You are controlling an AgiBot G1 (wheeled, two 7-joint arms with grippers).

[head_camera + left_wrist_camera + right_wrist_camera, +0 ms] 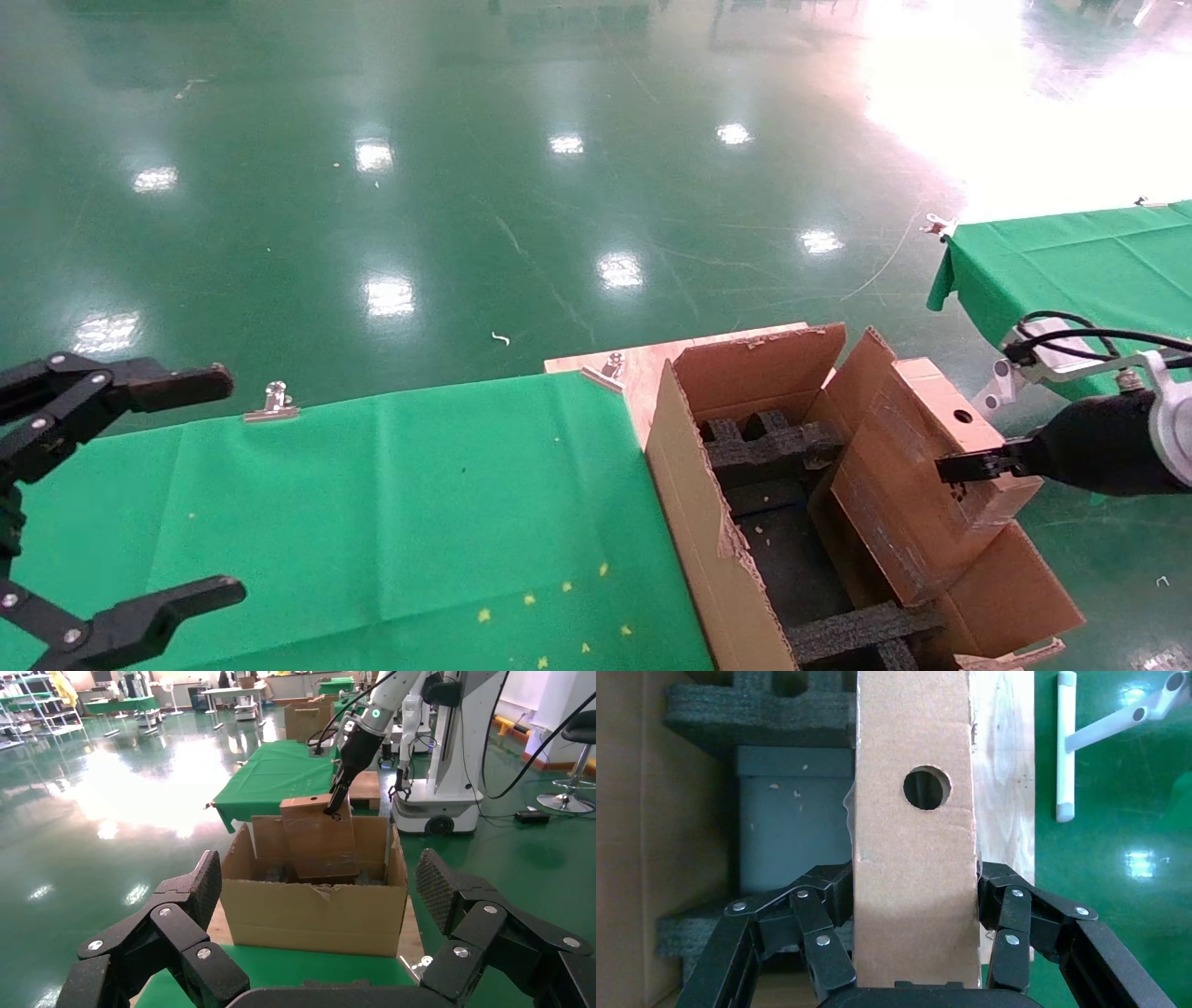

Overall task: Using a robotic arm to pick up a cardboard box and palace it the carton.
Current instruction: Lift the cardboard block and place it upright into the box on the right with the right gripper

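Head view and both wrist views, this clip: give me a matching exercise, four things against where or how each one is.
Things:
1. cardboard box
2. carton
3. left pincer
4. binder clip

States:
A. open, holding nothing, over the green cloth
B. clamped in the right pincer, lower end down in the carton
C. on the cloth's far edge
D. flaps open, black foam inside

Pairs: 1-B, 2-D, 3-A, 4-C
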